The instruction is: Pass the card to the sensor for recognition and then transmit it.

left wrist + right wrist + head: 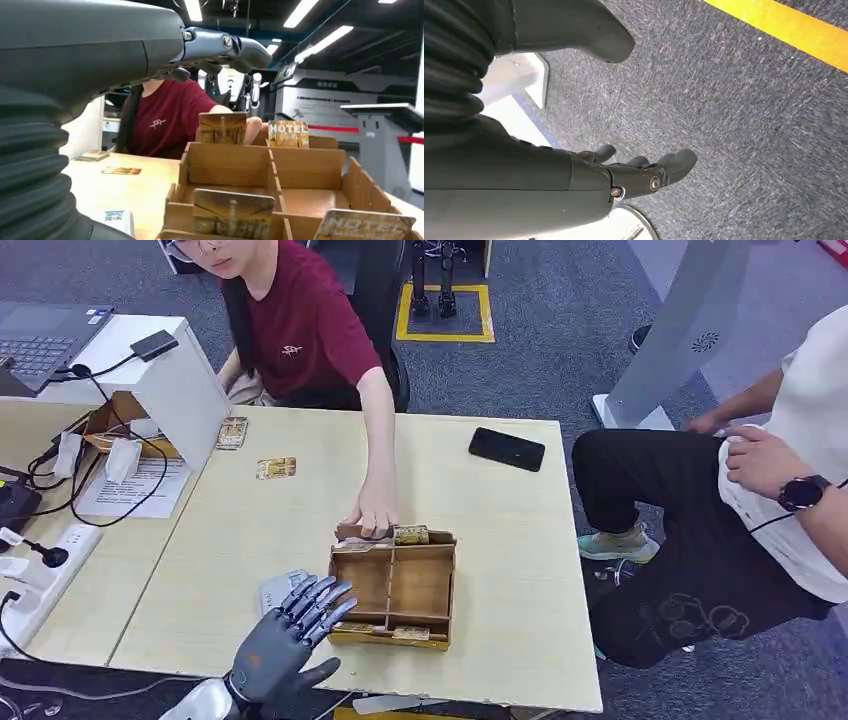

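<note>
A wooden card box [394,585] with several compartments sits near the table's front edge, hotel cards standing in its slots [287,134]. My left hand [290,635] hovers just left of the box's near corner, fingers spread and holding nothing; its fingers [225,47] reach over the box in the left wrist view. A person's hand [372,515] rests on a card at the box's far edge. Two loose cards [275,468] lie on the table near the white sensor stand [185,390]. My right hand [644,175] hangs over the carpet, fingers apart, holding nothing.
A black phone [507,449] lies at the table's far right. Cables, a power strip [45,565] and a laptop [40,340] crowd the left side. A small white device [280,588] lies under my left hand. A second person sits at the right [780,460].
</note>
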Controlling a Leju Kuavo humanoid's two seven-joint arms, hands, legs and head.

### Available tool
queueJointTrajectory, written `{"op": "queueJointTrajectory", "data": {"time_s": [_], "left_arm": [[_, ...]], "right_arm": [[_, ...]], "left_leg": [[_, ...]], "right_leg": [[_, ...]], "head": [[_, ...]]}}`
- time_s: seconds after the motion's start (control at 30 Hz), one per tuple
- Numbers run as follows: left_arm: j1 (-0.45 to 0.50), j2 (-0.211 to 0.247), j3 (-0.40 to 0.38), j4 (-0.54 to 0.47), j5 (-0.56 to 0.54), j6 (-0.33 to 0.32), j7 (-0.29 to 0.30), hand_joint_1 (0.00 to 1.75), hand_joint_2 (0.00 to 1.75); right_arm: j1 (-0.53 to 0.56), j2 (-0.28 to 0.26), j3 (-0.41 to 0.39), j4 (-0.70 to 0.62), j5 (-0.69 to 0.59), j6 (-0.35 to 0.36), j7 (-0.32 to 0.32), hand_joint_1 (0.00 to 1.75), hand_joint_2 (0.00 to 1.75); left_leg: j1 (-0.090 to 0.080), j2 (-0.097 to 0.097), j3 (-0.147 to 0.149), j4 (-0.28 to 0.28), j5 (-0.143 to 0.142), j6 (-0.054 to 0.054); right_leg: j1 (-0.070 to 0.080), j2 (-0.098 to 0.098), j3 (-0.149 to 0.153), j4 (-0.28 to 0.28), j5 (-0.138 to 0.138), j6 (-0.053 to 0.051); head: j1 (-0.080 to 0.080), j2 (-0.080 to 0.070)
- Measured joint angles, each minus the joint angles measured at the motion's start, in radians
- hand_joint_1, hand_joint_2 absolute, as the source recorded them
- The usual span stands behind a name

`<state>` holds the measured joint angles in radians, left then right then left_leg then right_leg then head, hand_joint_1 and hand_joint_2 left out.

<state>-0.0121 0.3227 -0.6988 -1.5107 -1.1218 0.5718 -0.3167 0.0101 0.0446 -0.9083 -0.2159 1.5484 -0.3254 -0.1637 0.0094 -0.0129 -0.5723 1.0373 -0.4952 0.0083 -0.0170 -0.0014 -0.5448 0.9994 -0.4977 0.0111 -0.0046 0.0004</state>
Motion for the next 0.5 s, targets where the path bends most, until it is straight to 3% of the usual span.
{"op": "queueJointTrajectory", "data": {"time_s": [0.5], "left_arm": [[-0.049,-0.037,-0.041,0.105,-0.040,0.011,0.047,0.00,1.75]], "right_arm": [[0.001,0.000,0.021,0.001,0.000,-0.001,-0.003,0.00,1.75]], "left_leg": [[0.000,0.000,0.000,0.000,0.000,0.000]], "right_leg": [[0.000,0.000,0.000,0.000,0.000,0.000]], "head": [[0.000,0.000]]}}
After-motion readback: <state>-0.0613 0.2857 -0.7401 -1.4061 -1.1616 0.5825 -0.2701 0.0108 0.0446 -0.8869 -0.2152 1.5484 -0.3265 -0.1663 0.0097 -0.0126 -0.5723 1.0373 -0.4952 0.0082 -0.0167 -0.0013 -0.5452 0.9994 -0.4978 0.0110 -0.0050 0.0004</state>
